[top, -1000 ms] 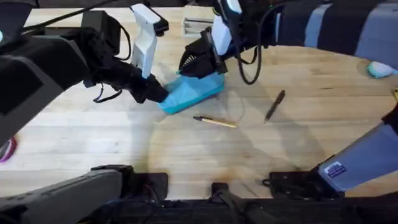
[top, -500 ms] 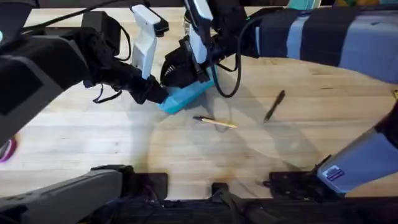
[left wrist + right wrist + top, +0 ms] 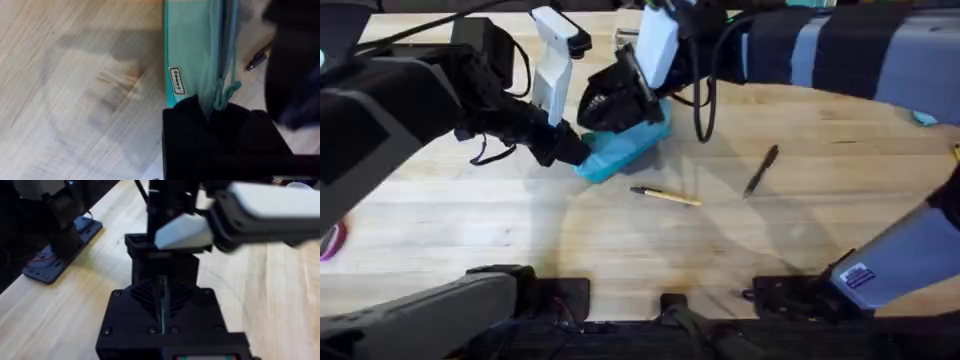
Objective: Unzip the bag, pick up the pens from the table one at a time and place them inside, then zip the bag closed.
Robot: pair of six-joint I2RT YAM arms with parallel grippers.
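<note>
Turquoise pencil pouch (image 3: 620, 150) on counter (image 3: 520, 230), far-centre, l. hand (image 3: 575, 152) pinching its near-left end, r. hand (image 3: 620, 105) pressed together but empty, above the pouch; tan pen (image 3: 666, 196) & dark pen (image 3: 761, 170) loose nearby; unzip: anchor end, pull straight along the zip.
</note>
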